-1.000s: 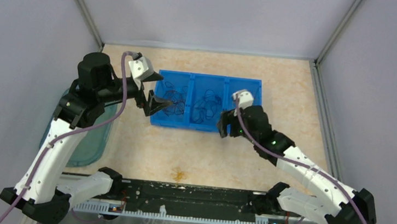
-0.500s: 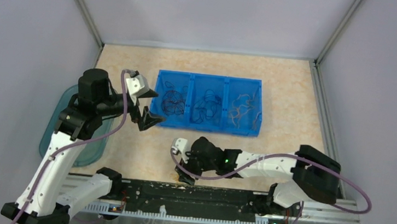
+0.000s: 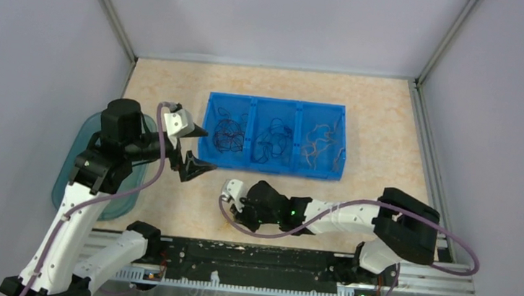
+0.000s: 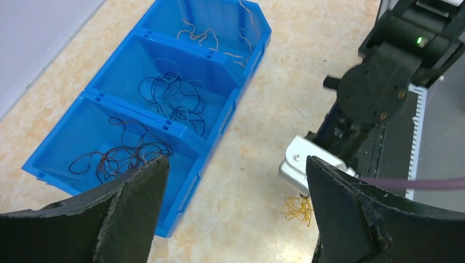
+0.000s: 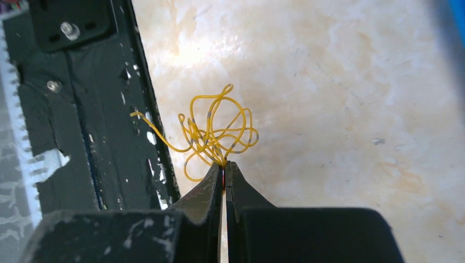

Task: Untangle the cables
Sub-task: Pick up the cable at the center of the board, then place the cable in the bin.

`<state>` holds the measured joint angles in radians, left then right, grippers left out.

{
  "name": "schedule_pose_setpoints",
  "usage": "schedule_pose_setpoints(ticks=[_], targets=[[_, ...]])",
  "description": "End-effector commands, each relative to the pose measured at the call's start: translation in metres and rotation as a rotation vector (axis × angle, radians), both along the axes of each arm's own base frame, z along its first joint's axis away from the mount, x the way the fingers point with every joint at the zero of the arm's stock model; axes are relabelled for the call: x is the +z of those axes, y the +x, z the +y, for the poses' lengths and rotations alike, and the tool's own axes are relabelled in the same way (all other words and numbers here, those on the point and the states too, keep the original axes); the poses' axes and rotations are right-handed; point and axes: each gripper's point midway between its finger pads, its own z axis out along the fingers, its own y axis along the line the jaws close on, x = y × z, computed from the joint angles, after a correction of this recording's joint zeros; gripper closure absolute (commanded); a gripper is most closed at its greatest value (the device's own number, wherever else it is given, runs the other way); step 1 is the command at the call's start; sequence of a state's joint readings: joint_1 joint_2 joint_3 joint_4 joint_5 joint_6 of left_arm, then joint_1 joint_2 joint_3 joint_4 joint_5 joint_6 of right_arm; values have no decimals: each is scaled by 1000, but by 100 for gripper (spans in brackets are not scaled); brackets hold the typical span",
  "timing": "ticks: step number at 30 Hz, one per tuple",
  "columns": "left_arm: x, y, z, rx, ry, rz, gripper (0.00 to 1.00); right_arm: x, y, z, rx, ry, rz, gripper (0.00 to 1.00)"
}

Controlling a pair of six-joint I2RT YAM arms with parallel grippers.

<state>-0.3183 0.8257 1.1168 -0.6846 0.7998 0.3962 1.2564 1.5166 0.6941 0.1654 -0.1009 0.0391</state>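
A small tangle of yellow cables (image 5: 216, 131) lies on the beige table beside the black front rail. My right gripper (image 5: 224, 167) is shut on its near edge. In the top view the right gripper (image 3: 239, 220) reaches low by the near edge, covering the tangle. From the left wrist the same yellow tangle (image 4: 298, 208) shows under the right wrist. My left gripper (image 4: 236, 161) hangs open and empty, just left of the blue bin (image 3: 271, 169) in the top view (image 3: 197, 149). The bin's compartments hold dark cables (image 4: 123, 156), blue-black cables (image 4: 175, 98) and orange cables (image 4: 203, 35).
A teal tray (image 3: 107, 184) lies at the left under the left arm. A black rail (image 3: 234, 258) runs along the near edge, close to the yellow tangle. Grey walls close in the table on three sides.
The right arm has swung from the bin down to the near edge and its jaws have shut on the yellow tangle. The left gripper has drawn back a little from the bin, still open.
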Motion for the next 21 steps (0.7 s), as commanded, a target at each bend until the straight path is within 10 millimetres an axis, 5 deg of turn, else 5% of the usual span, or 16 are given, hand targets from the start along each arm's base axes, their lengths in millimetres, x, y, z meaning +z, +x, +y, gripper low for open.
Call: schedule_pose_setpoints(ticks=[1, 12, 18, 21], targets=[[-10, -13, 0, -55, 15, -3, 0, 80, 15, 20, -30, 211, -104, 100], [-31, -47, -8, -224, -15, 30, 4, 194, 9, -3, 5, 539, -48, 100], [-45, -49, -9, -234, -10, 58, 13, 221, 23, -17, -44, 617, -2, 100], [-50, -43, -7, -204, 11, 72, 12, 217, 60, -36, -212, 606, 28, 100]])
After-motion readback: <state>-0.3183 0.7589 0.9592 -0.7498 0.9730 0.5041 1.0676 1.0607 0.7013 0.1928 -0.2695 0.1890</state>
